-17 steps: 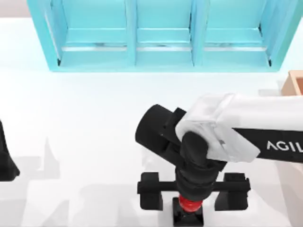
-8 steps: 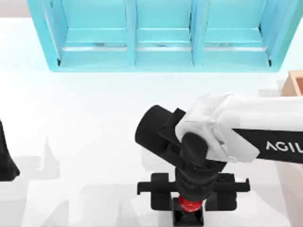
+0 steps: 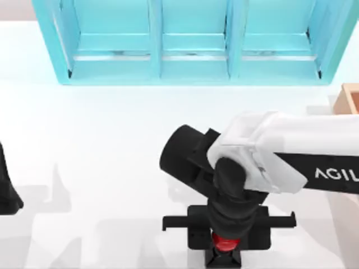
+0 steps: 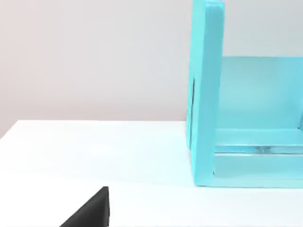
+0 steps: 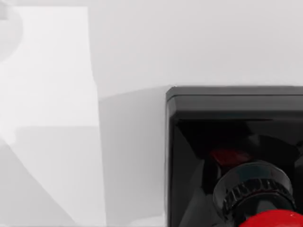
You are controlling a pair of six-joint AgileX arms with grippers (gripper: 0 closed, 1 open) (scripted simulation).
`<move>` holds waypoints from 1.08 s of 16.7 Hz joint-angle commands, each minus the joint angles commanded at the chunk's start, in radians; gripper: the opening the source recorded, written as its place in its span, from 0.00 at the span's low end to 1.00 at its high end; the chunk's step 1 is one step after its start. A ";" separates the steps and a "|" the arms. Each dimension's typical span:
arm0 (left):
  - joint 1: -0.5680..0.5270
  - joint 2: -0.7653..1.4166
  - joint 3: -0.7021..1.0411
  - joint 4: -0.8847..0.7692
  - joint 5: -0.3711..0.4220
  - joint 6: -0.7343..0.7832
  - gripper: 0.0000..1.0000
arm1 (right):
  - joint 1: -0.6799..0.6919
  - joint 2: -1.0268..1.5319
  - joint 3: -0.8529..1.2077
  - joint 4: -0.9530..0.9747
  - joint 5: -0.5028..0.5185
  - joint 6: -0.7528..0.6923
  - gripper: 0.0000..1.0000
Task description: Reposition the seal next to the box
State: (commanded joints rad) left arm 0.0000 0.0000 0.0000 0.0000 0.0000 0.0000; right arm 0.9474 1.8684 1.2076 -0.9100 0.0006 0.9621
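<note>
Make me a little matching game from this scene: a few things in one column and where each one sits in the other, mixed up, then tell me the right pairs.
Things:
1. seal
2. box
3. blue shelf cabinet
4. left gripper

Places:
A. along the table's far side
B. at the table's left edge, parked
C. at the table's right edge
D. near edge of the table, between the right gripper's fingers

Pairs: 1-D, 2-C, 3-A, 4-B

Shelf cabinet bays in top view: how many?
3 open bays in the shelf cabinet at the table's far edge: left, middle, right. Both its side ends are in frame.
</note>
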 joint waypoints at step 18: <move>0.000 0.000 0.000 0.000 0.000 0.000 1.00 | -0.003 -0.062 0.131 -0.191 0.000 -0.002 0.00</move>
State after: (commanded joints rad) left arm 0.0000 0.0000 0.0000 0.0000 0.0000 0.0000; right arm 0.9440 1.8060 1.3384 -1.1012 0.0006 0.9602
